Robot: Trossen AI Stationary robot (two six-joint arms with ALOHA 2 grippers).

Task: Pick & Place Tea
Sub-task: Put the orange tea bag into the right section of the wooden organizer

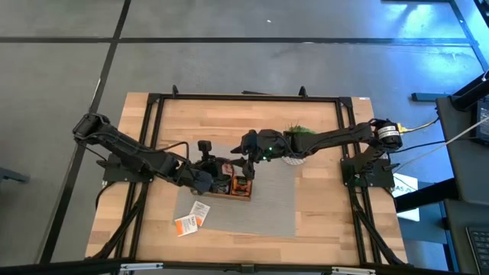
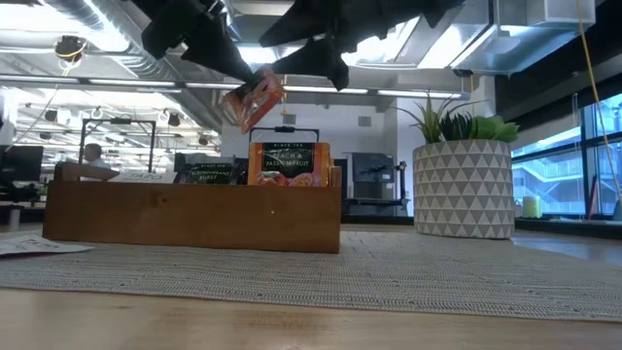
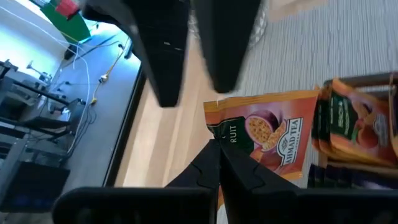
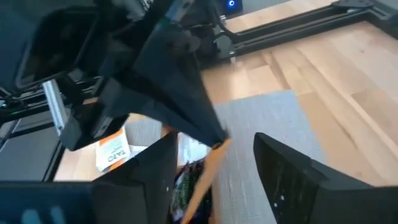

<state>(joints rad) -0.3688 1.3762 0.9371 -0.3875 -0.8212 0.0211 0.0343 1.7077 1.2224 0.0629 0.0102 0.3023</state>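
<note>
My left gripper [image 3: 219, 144] is shut on an orange tea sachet [image 3: 267, 134], which hangs in the air above the wooden tray [image 2: 194, 214] in the low view [image 2: 255, 100]. My right gripper [image 4: 217, 180] is open and close by. Its two fingers [image 3: 163, 56] stand just past the sachet's free edge, and I cannot tell whether they touch it. In the high view both grippers meet over the tray [image 1: 229, 186]. An orange sachet [image 2: 290, 163] and a dark sachet [image 2: 204, 173] stand upright in the tray. My left gripper pinches the orange sachet between its two fingertips at one edge near a corner [image 3: 231, 134]. The fingers slant down from the table's left side. The sachet is lifted clear above the tray and sits tilted in the hold.
A white patterned pot with a green plant [image 2: 464, 190] stands on the grey mat [image 1: 271, 206] to the right of the tray. Two loose sachets [image 1: 200, 208] [image 1: 186, 224] lie flat on the mat's near left corner. A black frame borders the table.
</note>
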